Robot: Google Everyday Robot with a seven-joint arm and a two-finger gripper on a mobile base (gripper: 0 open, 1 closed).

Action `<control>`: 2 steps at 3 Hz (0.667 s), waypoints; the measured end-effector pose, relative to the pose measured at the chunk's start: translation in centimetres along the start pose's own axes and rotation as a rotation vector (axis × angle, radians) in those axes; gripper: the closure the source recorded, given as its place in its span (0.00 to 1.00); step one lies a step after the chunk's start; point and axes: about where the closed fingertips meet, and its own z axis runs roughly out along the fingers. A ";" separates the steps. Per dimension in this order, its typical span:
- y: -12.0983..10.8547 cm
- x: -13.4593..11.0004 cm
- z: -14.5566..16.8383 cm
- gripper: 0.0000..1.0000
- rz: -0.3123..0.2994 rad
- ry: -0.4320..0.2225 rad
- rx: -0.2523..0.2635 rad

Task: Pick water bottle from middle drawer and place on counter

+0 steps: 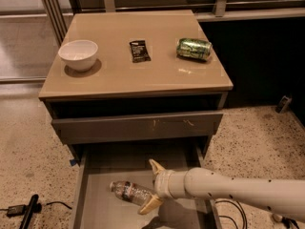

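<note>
Grey middle drawer [94, 210] stands pulled out below the scratched drawer front [138, 127]. Water bottle [127, 191] lies on its side on the drawer floor, its long axis running from 10 to 4 o'clock. Gripper [153, 186] is inside the drawer at the bottle's 3 o'clock, tan fingers [155, 166] spread wide and gripping nothing. The lower finger is just beside the bottle's near end; contact unclear. White arm [238, 194] enters from 4 o'clock. On the tan counter [143, 78]: white bowl [78, 54] at 9 o'clock, dark packet [139, 50] near centre, green can [194, 48] on its side at 3 o'clock — all well apart
</note>
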 end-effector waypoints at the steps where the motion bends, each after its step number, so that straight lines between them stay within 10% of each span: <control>1: 0.6 0.4 2.5 0.00 0.003 0.025 -0.033; 2: 1.1 1.1 4.7 0.00 0.020 0.073 -0.055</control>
